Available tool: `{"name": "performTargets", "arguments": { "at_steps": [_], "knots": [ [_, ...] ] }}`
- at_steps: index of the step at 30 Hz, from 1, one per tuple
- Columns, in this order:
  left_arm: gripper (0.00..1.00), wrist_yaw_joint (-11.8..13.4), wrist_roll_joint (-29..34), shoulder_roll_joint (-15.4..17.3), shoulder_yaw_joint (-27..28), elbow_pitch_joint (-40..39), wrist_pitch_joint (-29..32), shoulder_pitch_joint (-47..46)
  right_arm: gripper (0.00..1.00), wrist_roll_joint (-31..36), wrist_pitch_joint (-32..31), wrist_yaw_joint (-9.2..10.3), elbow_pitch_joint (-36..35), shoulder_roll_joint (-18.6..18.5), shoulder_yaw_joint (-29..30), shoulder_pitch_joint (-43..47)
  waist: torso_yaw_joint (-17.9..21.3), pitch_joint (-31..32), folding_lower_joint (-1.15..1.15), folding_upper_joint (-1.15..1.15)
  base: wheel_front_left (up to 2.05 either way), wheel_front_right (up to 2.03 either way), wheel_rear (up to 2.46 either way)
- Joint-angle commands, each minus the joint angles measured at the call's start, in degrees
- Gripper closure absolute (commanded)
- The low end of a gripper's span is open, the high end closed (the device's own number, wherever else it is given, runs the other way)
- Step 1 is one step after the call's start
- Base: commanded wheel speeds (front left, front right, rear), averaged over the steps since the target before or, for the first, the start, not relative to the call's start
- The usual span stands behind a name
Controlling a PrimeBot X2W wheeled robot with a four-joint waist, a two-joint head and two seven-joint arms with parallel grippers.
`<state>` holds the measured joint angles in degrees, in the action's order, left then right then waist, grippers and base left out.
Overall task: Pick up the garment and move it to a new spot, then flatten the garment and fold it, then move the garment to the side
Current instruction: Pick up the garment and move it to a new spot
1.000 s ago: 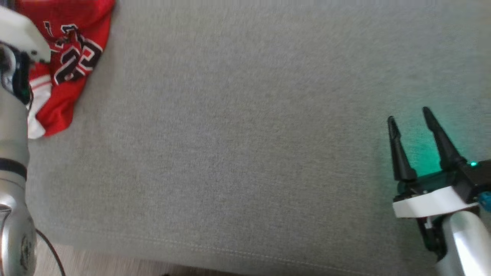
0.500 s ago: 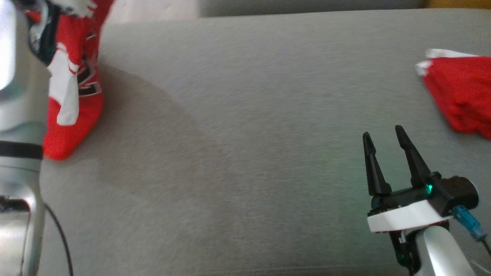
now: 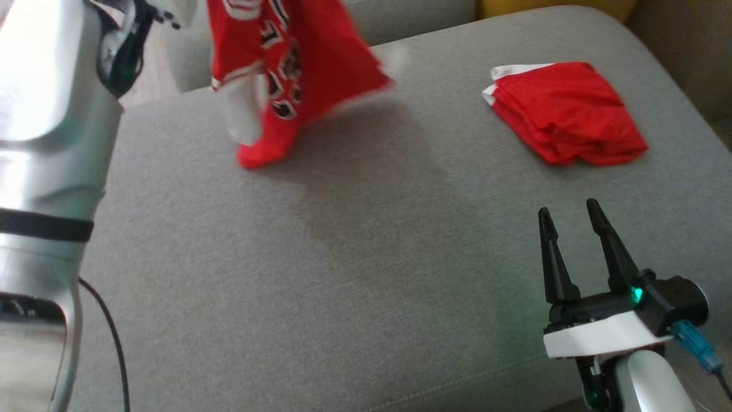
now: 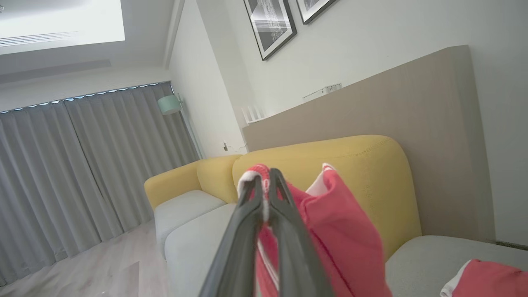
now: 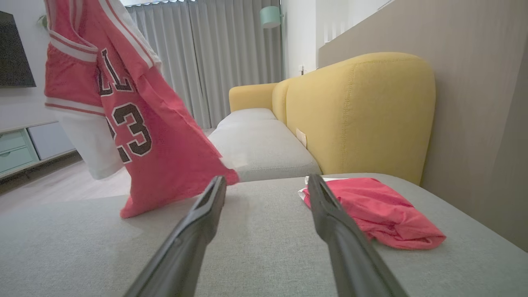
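The garment (image 3: pixel 286 63) is a red jersey with white trim and black number 23. It hangs in the air over the back left of the grey cushion (image 3: pixel 354 263), its lowest corner brushing the fabric. In the left wrist view my left gripper (image 4: pixel 265 175) is shut on a red-and-white edge of the garment (image 4: pixel 330 222). The right wrist view shows the garment (image 5: pixel 132 123) dangling at the left. My right gripper (image 3: pixel 566 209) stands open and empty over the cushion's front right, apart from the garment.
A second red garment (image 3: pixel 566 111) lies folded at the cushion's back right, also in the right wrist view (image 5: pixel 371 210). A yellow backrest (image 5: pixel 359 111) rises behind it. My left forearm (image 3: pixel 46 143) fills the left edge, with a black cable (image 3: pixel 108 337) below.
The camera has tilted up, bringing the folded red garment into view. The jersey, held by my left gripper, has lifted off the cushion and swung rightward. The right gripper stayed open.
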<state>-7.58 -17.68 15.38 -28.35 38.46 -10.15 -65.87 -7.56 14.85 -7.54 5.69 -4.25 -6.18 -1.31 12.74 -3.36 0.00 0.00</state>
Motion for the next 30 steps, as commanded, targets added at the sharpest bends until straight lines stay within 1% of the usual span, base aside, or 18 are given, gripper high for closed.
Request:
{"name": "performTargets", "arguments": {
  "at_steps": [1, 4, 8, 14, 16, 20, 23, 27, 28, 29, 30],
  "knots": [
    [1.0, 0.1, -0.63, 2.33, 1.19, -1.92, 0.06, -1.6, 0.0, 0.01, 0.15, 0.05, -1.93, 0.39, -1.4, -0.99, 0.61, 0.73, 0.0, 0.0, 0.0, 0.0, 0.0],
    [1.0, 0.09, -1.39, 2.19, 0.81, -2.01, -0.08, -0.31, 0.0, 0.03, 0.15, 0.05, -1.96, 0.5, -1.29, -0.82, 0.45, 0.94, 0.0, 0.0, 0.0, 0.0, 0.0],
    [1.0, 0.09, -2.84, 1.35, -0.19, -2.01, -0.05, 3.38, 0.0, 0.04, 0.15, 0.05, -2.36, 0.58, -1.16, -0.28, -0.89, 0.83, 0.0, 0.0, 0.0, 0.0, 0.0],
    [1.0, 0.09, -6.35, -1.57, -2.54, -0.71, -0.43, 14.01, 0.0, 0.26, 0.15, 0.05, -2.98, 0.5, -1.15, -0.09, -3.05, -1.31, 0.0, 0.0, 0.0, 0.0, 0.0],
    [1.0, 0.25, -7.72, -3.22, -2.81, 0.53, -1.27, 18.28, 0.0, 0.34, 0.15, 0.05, -3.2, 0.51, -1.09, -0.23, -3.56, -2.43, 0.0, 0.0, 0.0, 0.0, 0.0],
    [1.0, 0.45, -8.11, -6.16, -4.55, 4.18, -3.31, 24.7, 0.0, 0.52, 0.15, 0.05, -3.22, 0.54, -1.41, -0.62, -4.37, -4.63, 0.0, 0.0, 0.0, 0.0, 0.0],
    [1.0, 0.57, -7.19, -7.52, -5.84, 8.35, -4.23, 27.2, 0.0, 0.65, 0.15, 0.05, -2.93, 0.47, -2.37, -1.16, -4.56, -5.73, 0.0, 0.0, 0.0, 0.0, 0.0],
    [1.0, 1.88, -6.0, -8.92, -5.79, 11.49, -4.77, 28.23, 0.0, 0.66, 0.15, 0.05, -2.55, 0.55, -3.0, -1.86, -5.18, -6.47, 0.0, 0.0, 0.0, 0.0, 0.0],
    [0.68, 2.3, -5.9, -9.32, -5.16, 10.81, -4.8, 28.51, 0.0, 0.66, 0.15, 0.05, -2.36, 0.58, -3.09, -1.86, -5.54, -6.3, 0.0, 0.0, 0.0, 0.0, 0.0],
    [0.0, 2.65, -5.62, -9.68, -4.52, 9.43, -4.81, 29.06, 0.0, 0.66, 0.15, 0.05, -2.11, 0.61, -3.1, -1.74, -5.95, -5.87, 0.0, 0.0, 0.0, 0.0, 0.0],
    [0.0, 3.01, -5.32, -10.0, -3.77, 7.61, -4.82, 29.93, 0.0, 0.66, 0.15, 0.05, -1.81, 0.64, -3.08, -1.52, -6.35, -5.28, 0.0, 0.0, 0.0, 0.0, 0.0]
  ]
}}
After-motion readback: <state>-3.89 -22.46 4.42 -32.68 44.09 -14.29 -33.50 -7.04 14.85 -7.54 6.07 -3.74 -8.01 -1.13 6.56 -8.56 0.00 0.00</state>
